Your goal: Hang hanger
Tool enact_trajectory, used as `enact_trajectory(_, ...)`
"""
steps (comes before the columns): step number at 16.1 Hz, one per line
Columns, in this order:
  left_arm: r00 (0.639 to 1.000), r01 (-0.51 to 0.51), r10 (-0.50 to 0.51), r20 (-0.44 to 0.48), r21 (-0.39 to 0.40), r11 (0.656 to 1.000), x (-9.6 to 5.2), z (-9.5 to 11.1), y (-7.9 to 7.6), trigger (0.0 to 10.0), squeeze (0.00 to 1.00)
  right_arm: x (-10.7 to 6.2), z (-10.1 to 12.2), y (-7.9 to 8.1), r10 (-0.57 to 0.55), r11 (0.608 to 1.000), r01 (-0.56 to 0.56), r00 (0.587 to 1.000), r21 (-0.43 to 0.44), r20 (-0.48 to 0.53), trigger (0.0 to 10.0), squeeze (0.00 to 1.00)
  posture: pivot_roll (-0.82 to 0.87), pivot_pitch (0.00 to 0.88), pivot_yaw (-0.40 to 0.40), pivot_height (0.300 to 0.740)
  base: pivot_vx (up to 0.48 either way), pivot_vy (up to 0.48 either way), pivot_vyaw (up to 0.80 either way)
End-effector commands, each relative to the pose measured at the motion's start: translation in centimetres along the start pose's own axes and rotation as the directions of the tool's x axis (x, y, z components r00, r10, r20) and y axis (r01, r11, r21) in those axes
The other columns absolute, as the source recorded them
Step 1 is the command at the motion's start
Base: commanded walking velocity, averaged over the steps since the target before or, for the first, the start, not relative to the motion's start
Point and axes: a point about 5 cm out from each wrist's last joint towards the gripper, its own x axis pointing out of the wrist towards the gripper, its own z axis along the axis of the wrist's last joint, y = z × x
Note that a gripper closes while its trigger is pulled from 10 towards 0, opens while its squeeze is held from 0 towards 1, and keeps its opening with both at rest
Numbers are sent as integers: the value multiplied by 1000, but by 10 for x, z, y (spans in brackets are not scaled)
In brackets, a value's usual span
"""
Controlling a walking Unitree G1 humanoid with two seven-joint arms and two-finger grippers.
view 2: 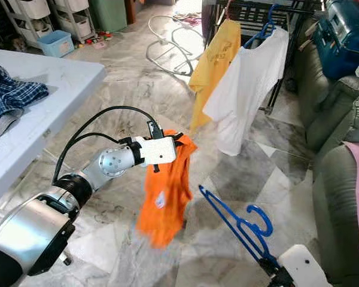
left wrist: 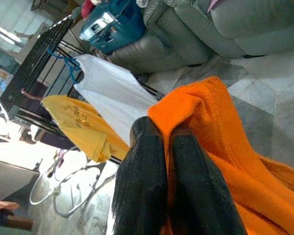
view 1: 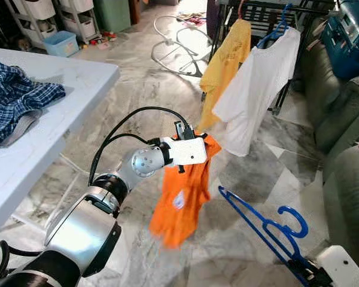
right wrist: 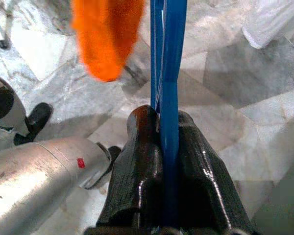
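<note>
An orange shirt (view 1: 182,197) is held up in the middle of the left eye view by the left gripper (left wrist: 169,147), whose jaws are closed on a bunched fold at the garment's upper edge; the rest of the shirt hangs loose below, over the marble floor (view 1: 137,89). In the left wrist view the two black fingers (left wrist: 142,181) are seen pressed together with orange cloth pinched between them.

A blue hanger (view 1: 263,224) is held at the lower right of the frame by the right gripper (right wrist: 169,127), the jaws being closed on its blue bar. The hanger is tilted, with its hook (view 1: 294,220) to the right and its far tip close to the shirt's right side but apart from it.

At the upper right, a yellow shirt (view 1: 226,66) and a white shirt (view 1: 257,89) are hung side by side on a dark clothes rack (view 1: 269,12), the white one on another blue hanger (view 1: 279,27). A white table (view 1: 60,113) is seen at the left edge, with a blue plaid garment (view 1: 18,101) lying on it. A grey sofa (view 1: 341,155) is seen along the right edge.
</note>
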Motion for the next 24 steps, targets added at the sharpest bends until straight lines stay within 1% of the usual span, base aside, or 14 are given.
enact_trajectory(1,1000,-6,6,14,19,1000,2,4,5,10000,0,-1,5,3,25,1000,-25,1000,-3,11,10000,0,-42,104,9,740,0,0,0)
enact_trajectory(4,1000,13,-13,19,10,1000,1,3,-1,10000,0,1,7,6,51,999,-51,999,-1,13,10000,0,-37,104,11,740,0,0,0)
enact_trajectory(8,999,41,-42,29,7,999,0,2,-5,10000,0,6,11,2,57,998,-56,998,-38,11,10000,0,-30,102,12,740,0,0,0)
enact_trajectory(10,999,45,-46,23,12,999,-1,1,-6,10000,0,5,18,1,72,996,-70,997,-49,25,10000,0,-25,104,10,740,0,0,0)
enact_trajectory(13,999,50,-50,13,13,999,-3,-1,-7,10000,0,-4,22,-9,71,994,-70,997,-78,5,10000,0,-23,105,12,740,0,0,0)
enact_trajectory(16,998,55,-55,-1,22,998,-4,-4,-8,10000,0,-6,25,-9,91,992,-90,996,-84,6,10000,0,-23,105,12,740,0,0,0)
enact_trajectory(19,998,57,-57,5,18,998,-4,-3,-9,10000,0,-5,27,-13,75,993,-74,997,-93,16,10000,0,-26,108,12,740,0,0,0)
enact_trajectory(21,997,67,-67,32,18,998,-2,1,-12,10000,0,-2,27,-14,71,994,-69,997,-88,20,10000,0,-24,109,12,740,0,0,0)
enact_trajectory(24,989,80,-78,126,-11,997,1,12,-15,10000,0,4,24,-19,46,994,-44,999,-98,22,10000,0,-20,119,14,740,0,0,0)
